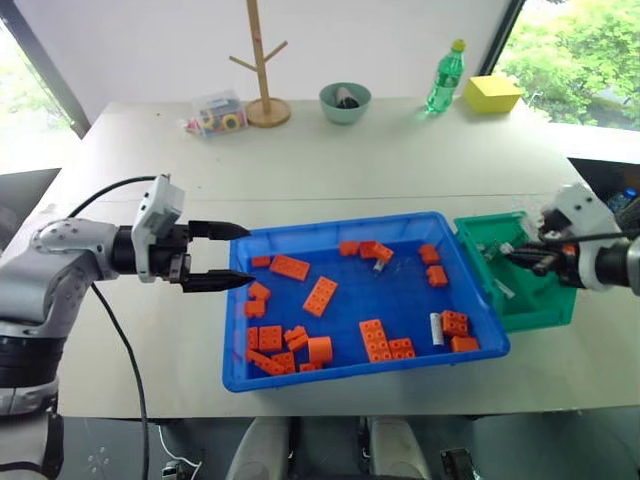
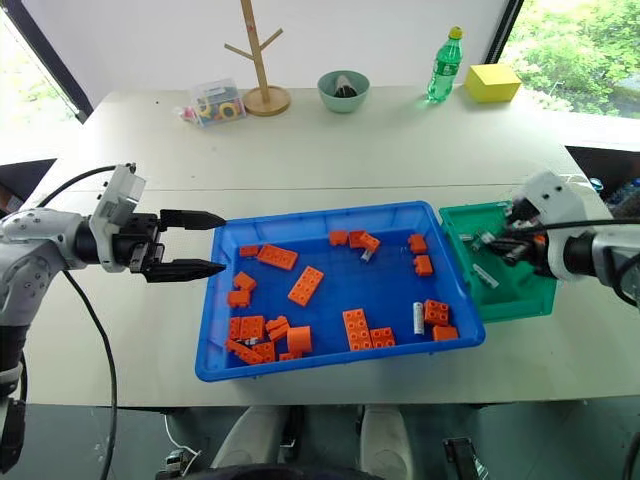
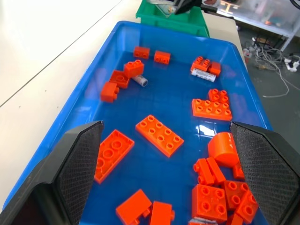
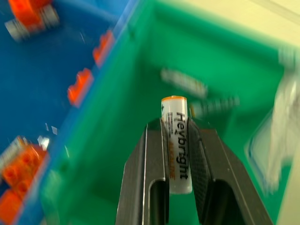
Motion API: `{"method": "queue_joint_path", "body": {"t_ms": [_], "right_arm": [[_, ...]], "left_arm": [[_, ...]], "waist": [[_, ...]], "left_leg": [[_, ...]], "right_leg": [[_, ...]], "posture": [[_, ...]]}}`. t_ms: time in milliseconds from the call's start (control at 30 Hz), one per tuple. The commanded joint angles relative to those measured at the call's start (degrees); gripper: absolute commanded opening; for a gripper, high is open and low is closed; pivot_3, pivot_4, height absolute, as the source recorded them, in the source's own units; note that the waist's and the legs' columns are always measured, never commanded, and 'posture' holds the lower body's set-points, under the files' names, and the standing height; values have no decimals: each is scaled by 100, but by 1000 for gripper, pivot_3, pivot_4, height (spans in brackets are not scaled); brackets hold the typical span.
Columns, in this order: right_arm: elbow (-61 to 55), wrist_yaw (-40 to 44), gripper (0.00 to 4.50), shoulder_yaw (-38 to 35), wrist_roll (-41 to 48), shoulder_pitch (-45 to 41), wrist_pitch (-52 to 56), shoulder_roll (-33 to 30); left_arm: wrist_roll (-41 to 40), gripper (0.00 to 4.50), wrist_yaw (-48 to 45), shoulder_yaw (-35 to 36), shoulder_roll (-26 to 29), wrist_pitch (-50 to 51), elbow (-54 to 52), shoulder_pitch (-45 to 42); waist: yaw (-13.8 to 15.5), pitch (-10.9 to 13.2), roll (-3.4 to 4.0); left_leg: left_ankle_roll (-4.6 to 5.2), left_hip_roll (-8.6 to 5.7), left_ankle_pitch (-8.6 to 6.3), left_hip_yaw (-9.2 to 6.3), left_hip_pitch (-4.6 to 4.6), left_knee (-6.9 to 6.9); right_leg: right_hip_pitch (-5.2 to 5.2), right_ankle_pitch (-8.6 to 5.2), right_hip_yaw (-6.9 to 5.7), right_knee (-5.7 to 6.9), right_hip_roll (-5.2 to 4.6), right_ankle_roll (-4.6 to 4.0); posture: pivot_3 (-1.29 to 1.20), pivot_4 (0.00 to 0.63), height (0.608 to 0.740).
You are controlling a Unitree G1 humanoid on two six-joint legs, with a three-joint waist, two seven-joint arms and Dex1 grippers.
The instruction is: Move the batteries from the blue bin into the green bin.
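A pale table holds a large blue bin [image 1: 240, 300] with a smaller green bin [image 1: 545, 310] touching its right end. The right gripper [image 4: 177, 140] hangs over the green bin, its two black fingers clamped on a white battery [image 4: 176, 140] with an orange-ringed tip, which stands between them pointing down into the bin. At least two more batteries [image 4: 183, 80] lie on the green bin's floor below it.

The left gripper [image 1: 235, 256] hovers at the blue bin's left rim, pointing across it, with its fingers spread apart and nothing between them.

Inside the blue bin, orange toy bricks [image 1: 320, 295] lie scattered across the floor, thickest at the near left corner. One battery [image 1: 436, 328] lies near the right end beside a brick, and another [image 3: 139, 81] lies toward the far side against a small cluster of bricks.

At the table's far edge stand a wooden branched stand [image 1: 262, 60], a pale green bowl [image 1: 345, 102], a green bottle [image 1: 446, 77] and a yellow box [image 1: 492, 93].
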Motion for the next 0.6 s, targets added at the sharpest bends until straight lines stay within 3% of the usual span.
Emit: {"method": "queue_joint_path", "body": {"t_ms": [33, 167, 367, 600], "right_arm": [[-82, -165, 1124, -283, -136, 141, -314, 103], [31, -366, 3038, -232, -269, 10, -552, 236], [46, -264, 3038, -114, -67, -736, -597, 229], [-614, -905, 3038, 581, 565, -1872, 273, 1716]], "left_arm": [[38, 4500, -48, 15, -36, -138, 32, -162], [85, 4500, -91, 4, -70, -183, 82, -197], [116, 4500, -86, -8, -104, -190, 105, -249], [127, 4500, -65, 29, -95, -178, 81, -232]], "waist": [[-42, 0, 0], [-47, 1, 0], [-39, 2, 2], [-55, 3, 0]], "left_leg": [[0, 0, 0, -1, 1, 0], [0, 1, 0, -1, 3, 1], [0, -1, 0, -1, 1, 2], [0, 4, 0, -10, 2, 0]], "right_leg": [[0, 0, 0, 3, 0, 0], [0, 0, 0, 5, 2, 0], [0, 0, 0, 4, 3, 0], [-2, 0, -1, 7, 3, -1]], "posture": [[0, 150, 703], [0, 150, 703], [0, 150, 703], [0, 150, 703]]}}
